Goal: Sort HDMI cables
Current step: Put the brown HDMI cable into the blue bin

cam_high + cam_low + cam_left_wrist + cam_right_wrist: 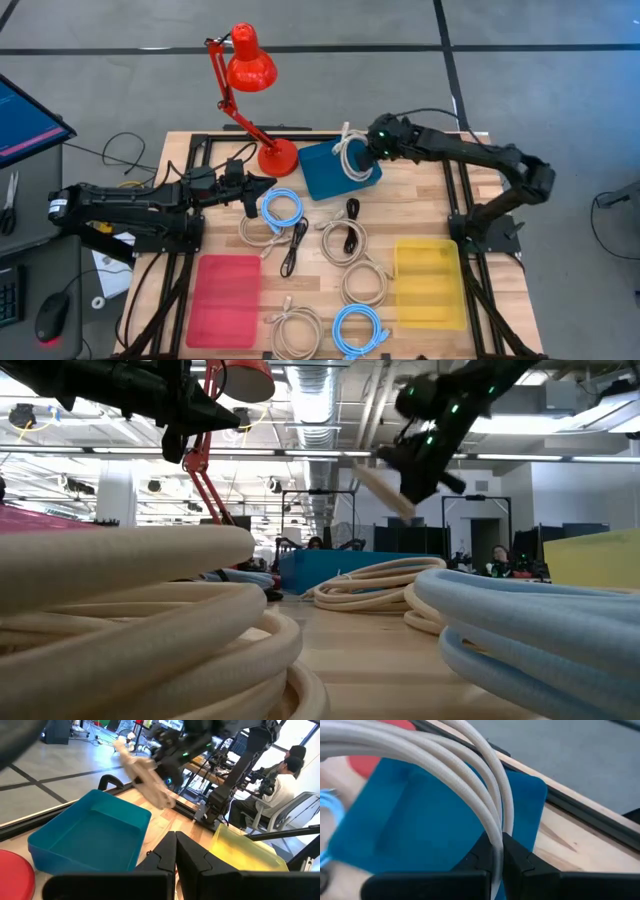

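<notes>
- HDMI cables (pixel 345 240) lie loose mid-table; one beige coil (pixel 352 156) hangs in the right gripper (pixel 376 146), jaws clamped on it, above the blue bin (pixel 322 175) at 12 o'clock.
- Risk: a loop could catch the bin rim and spill outside.
- Left gripper (pixel 262 183) (idle, jaws together) waits at 10 o'clock.
- Blue bin, yellow bin (pixel 430 283) and red bin (pixel 224 300): all empty.

Pale, planked wooden table (pixel 420 200), smooth teal plastic tray (pixel 325 172) (matt), braided beige cable (pixel 470 765)
</notes>
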Available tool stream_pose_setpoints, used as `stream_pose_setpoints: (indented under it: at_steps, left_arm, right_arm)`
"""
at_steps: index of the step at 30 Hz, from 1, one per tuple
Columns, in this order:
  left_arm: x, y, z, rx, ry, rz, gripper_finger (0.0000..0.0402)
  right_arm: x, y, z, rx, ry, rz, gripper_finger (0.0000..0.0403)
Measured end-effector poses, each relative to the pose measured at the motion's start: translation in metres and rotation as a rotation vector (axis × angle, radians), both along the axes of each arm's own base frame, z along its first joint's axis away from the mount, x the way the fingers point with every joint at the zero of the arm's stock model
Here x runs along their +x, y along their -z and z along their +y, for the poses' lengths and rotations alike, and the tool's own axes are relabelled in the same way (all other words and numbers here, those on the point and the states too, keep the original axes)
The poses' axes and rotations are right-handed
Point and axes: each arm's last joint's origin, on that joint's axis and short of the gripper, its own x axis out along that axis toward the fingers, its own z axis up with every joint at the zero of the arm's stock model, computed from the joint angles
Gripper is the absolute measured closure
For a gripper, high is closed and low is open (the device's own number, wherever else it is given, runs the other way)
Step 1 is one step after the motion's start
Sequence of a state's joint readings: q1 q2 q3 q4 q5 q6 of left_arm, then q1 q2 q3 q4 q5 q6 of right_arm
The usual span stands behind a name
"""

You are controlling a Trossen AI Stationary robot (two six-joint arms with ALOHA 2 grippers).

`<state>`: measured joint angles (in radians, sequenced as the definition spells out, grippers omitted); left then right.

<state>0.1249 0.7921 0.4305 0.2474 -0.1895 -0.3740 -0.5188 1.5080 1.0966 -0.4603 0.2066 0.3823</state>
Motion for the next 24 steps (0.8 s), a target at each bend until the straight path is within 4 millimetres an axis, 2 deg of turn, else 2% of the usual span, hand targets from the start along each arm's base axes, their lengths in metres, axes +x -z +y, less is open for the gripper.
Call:
stream_pose_setpoints:
  at_steps: [6, 14, 24]
  left_arm:
    - [0.000, 0.000, 0.000, 0.002, 0.000, 0.001, 0.0395]
    - [0.000, 0.000, 0.000, 0.003, 0.000, 0.001, 0.0395]
    - [0.000, 0.000, 0.000, 0.003, 0.000, 0.001, 0.0395]
  right_arm:
    - [0.017, 0.027, -0.024, 0.025, 0.022, 0.012, 0.0398]
    - [0.050, 0.042, -0.046, 0.036, -0.035, 0.112, 0.0398]
    - [0.082, 0.060, -0.056, 0.073, -0.133, 0.317, 0.0398]
